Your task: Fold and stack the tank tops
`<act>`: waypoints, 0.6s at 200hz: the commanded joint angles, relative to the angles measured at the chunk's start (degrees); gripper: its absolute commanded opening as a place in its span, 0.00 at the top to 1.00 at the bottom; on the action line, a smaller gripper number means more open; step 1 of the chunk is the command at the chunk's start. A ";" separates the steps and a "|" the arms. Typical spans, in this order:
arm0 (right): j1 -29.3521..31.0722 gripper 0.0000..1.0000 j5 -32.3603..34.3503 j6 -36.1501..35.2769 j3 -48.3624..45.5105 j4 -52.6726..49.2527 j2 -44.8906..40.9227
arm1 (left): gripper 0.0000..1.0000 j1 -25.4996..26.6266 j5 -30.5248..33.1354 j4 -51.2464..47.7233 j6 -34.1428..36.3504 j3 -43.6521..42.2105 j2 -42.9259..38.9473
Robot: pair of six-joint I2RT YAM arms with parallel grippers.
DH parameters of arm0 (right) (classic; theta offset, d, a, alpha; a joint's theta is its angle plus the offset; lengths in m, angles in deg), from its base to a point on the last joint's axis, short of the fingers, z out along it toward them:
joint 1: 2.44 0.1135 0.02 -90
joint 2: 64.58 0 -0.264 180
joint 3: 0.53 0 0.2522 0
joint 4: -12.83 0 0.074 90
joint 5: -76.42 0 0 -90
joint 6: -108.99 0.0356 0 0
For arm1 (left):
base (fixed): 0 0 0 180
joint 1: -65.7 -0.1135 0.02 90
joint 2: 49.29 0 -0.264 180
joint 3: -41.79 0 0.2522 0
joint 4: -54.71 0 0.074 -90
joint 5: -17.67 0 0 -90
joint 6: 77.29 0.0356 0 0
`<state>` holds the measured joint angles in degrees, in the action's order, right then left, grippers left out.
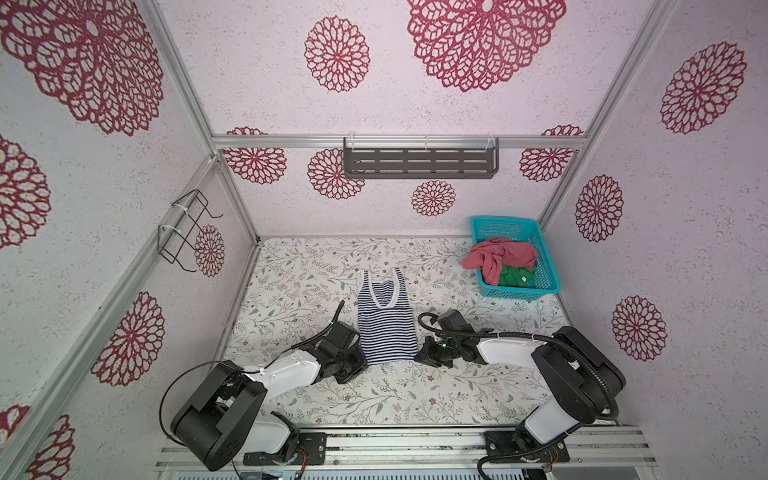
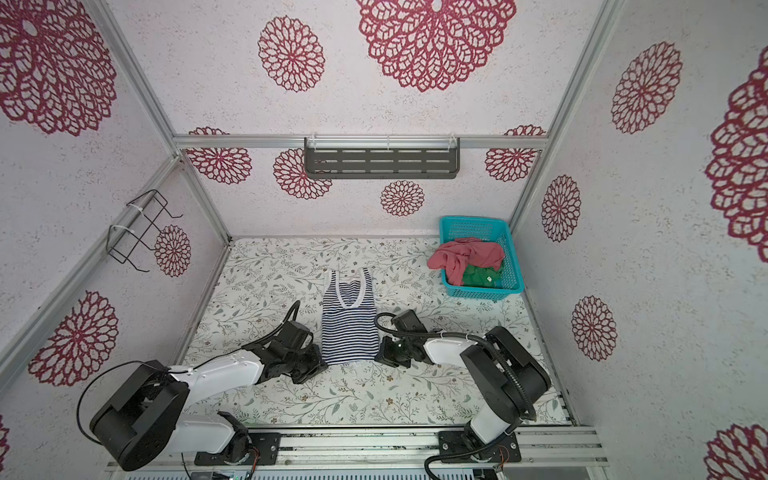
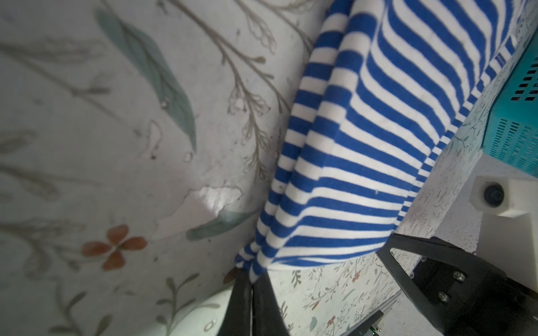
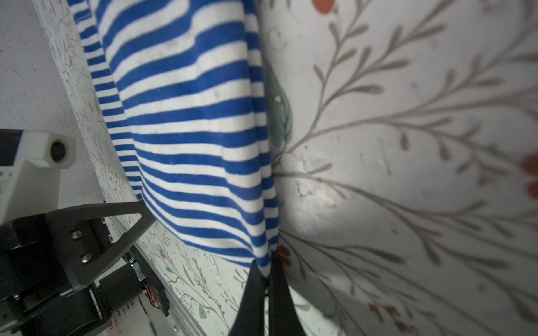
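The left gripper (image 3: 251, 277) and right gripper (image 4: 265, 272) clamped hem corners of the striped tank top (image 1: 386, 328), thin bites liable to slip mid-fold.

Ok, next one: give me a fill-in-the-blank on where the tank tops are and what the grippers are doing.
The left gripper and right gripper are each ____ on a hem corner of the striped tank top.
The teal basket holds ____ tank tops: the red-pink tank top and the green tank top.
The teal basket stands at the table's far ____ corner.
Missing words: shut, two, right.
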<state>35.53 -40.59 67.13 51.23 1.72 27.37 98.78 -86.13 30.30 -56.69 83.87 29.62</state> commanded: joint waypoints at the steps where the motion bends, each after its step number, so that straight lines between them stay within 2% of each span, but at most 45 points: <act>1: 0.56 1.00 0.97 -1.83 2.36 -3.94 -0.70 | 1.00 -0.61 5.62 -10.13 1.98 0.03 0.78; 31: 1.52 1.00 1.88 -3.07 3.41 -8.08 -2.86 | 1.00 -0.30 6.69 -13.86 2.00 1.78 -3.39; 74: 3.58 1.00 5.45 -6.74 7.25 -18.96 -7.58 | 1.00 -0.03 10.97 -25.01 2.38 7.02 -13.00; 120: 4.17 1.00 10.37 -13.07 16.00 -30.34 -10.46 | 1.00 -0.06 15.98 -32.59 5.13 14.84 -17.56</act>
<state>39.86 -36.13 59.48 62.69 -18.04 19.21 98.98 -76.91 5.38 -53.70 95.65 13.47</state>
